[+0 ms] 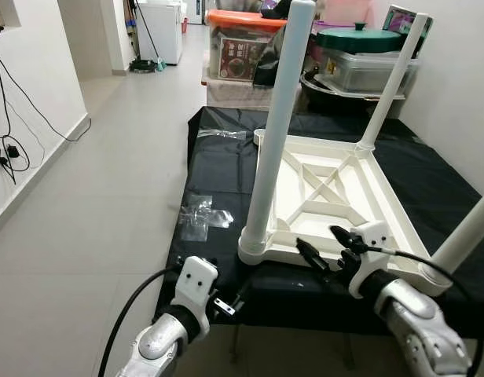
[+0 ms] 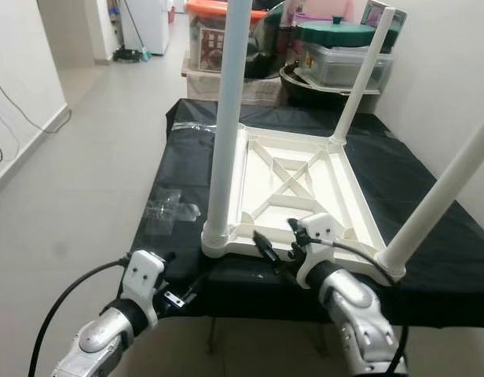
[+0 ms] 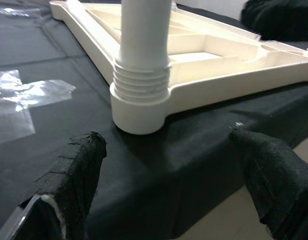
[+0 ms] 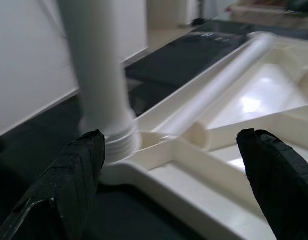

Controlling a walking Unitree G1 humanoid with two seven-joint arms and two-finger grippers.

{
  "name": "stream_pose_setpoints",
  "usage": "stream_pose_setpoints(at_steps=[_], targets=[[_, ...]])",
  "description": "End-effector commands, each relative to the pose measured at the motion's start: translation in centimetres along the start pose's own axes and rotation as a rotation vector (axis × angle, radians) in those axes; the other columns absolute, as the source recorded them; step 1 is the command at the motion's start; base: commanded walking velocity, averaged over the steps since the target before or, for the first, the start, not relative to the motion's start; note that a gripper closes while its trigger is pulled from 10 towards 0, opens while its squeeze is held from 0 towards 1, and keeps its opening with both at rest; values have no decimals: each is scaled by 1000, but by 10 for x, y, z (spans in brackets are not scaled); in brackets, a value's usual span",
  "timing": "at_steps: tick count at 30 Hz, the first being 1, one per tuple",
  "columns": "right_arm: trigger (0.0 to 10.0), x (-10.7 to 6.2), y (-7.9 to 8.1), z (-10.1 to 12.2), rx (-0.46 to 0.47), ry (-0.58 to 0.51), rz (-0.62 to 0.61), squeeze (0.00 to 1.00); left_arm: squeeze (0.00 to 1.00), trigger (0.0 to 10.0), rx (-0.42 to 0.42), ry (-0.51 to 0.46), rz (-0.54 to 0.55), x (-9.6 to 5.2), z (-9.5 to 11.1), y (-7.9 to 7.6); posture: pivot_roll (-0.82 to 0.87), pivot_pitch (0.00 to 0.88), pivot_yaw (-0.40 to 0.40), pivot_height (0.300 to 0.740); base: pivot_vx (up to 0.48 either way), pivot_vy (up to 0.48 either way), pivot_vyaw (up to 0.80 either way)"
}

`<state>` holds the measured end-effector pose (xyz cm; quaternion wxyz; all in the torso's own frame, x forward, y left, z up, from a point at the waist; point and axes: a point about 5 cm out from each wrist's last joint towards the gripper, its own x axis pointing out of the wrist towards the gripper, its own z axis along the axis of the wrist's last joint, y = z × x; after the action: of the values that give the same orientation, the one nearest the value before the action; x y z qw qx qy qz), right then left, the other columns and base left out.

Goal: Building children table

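The white children's table top [image 1: 324,192] lies upside down on a black-covered table [image 1: 214,177]. Three white legs stand in its corners: near left [image 1: 277,133], far right [image 1: 393,78] and near right [image 1: 466,232]. A fourth white tube [image 4: 219,82] lies inside the frame along the left rail. My left gripper [image 1: 226,305] is open at the black table's front edge, just short of the near-left leg's threaded socket [image 3: 141,100]. Over the top's front rail, to the right of that leg, my right gripper [image 1: 324,242] is open and holds nothing.
Clear plastic wrappers [image 1: 201,214] lie on the black cloth left of the top. Storage boxes [image 1: 242,47] and a green-lidded pot [image 1: 356,39] crowd the far end. A wall runs close on the right. Open tiled floor [image 1: 108,196] lies left, with cables [image 1: 10,149] on the wall.
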<state>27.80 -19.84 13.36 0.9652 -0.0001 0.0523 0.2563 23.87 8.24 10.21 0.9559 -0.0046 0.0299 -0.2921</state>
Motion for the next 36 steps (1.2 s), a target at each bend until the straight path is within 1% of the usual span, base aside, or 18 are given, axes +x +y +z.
stream_pose_setpoints(at_steps=[1, 2, 3, 4, 6, 7, 8, 9, 10, 11, 13, 15, 17, 20, 24, 27, 32, 36], targets=[[10000, 1, 0, -3, 7, 22, 22, 906, 0, 10000, -9, 7, -17, -2, 0, -2, 112, 0, -108, 740, 0, 0, 0], [10000, 4, -1, 2, 5, 23, 81, 0, 0, 10000, -18, 12, -57, -4, -1, -6, 115, 0, -108, 740, 0, 0, 0], [10000, 4, -1, 2, 5, 23, 81, 0, 0, 10000, -18, 12, -57, -4, -1, -6, 115, 0, -108, 740, 0, 0, 0], [10000, 9, -1, 10, 3, 21, 156, 0, 0, 10000, -22, 15, -99, -7, -2, -11, 121, 0, -111, 740, 0, 0, 0], [10000, 9, -1, 10, 3, 21, 156, 0, 0, 10000, -22, 15, -99, -7, -2, -11, 121, 0, -111, 740, 0, 0, 0], [10000, 15, 1, 16, 3, 19, 222, 0, 0, 10000, -20, 16, -126, -9, -2, -13, 123, 0, -113, 740, 0, 0, 0], [10000, 26, 4, 21, -3, 13, 276, 0, 0, 10000, -20, 14, -136, -12, -1, -14, 128, 0, -118, 740, 0, 0, 0], [10000, 26, 4, 21, -3, 13, 276, 0, 0, 10000, -20, 14, -136, -12, -1, -14, 128, 0, -118, 740, 0, 0, 0], [10000, 32, 6, 25, -8, 9, 303, 0, 0, 10000, -20, 12, -136, -13, 0, -15, 128, 0, -118, 740, 0, 0, 0], [10000, 32, 6, 25, -8, 9, 303, 0, 0, 10000, -20, 12, -136, -13, 0, -15, 128, 0, -118, 740, 0, 0, 0], [10000, 44, 9, 29, -11, 2, 330, 0, 0, 10000, -8, 4, -126, -16, 2, -15, 134, 0, -127, 740, 0, 0, 0], [10000, 44, 9, 29, -11, 2, 330, 0, 0, 10000, -8, 4, -126, -16, 2, -15, 134, 0, -127, 740, 0, 0, 0], [10000, 53, 12, 35, -9, -15, 356, 0, 0, 10000, 13, -9, -100, -19, 6, -15, 137, 0, -133, 740, 0, 0, 0], [10000, 57, 13, 38, -10, -22, 364, 0, 0, 10000, 23, -13, -85, -20, 7, -14, 136, 0, -134, 740, 0, 0, 0], [10000, 69, 13, 47, -17, -37, 371, 0, 0, 10000, 57, -33, 14, -23, 11, -6, 135, 20, -139, 740, 0, 0, 0], [10000, 71, 13, 48, -19, -40, 376, 0, 0, 10000, 65, -39, 24, -24, 12, -5, 135, 20, -139, 740, 0, 0, 0], [10000, 85, 15, 59, -29, -69, 372, 0, 0, 10000, 103, -71, 81, -27, 18, -1, 132, 37, -143, 740, 0, 0, 0], [10000, 89, 16, 61, -29, -75, 376, 0, 0, 10000, 110, -79, 90, -28, 20, -2, 130, 43, -142, 740, 0, 0, 0]])
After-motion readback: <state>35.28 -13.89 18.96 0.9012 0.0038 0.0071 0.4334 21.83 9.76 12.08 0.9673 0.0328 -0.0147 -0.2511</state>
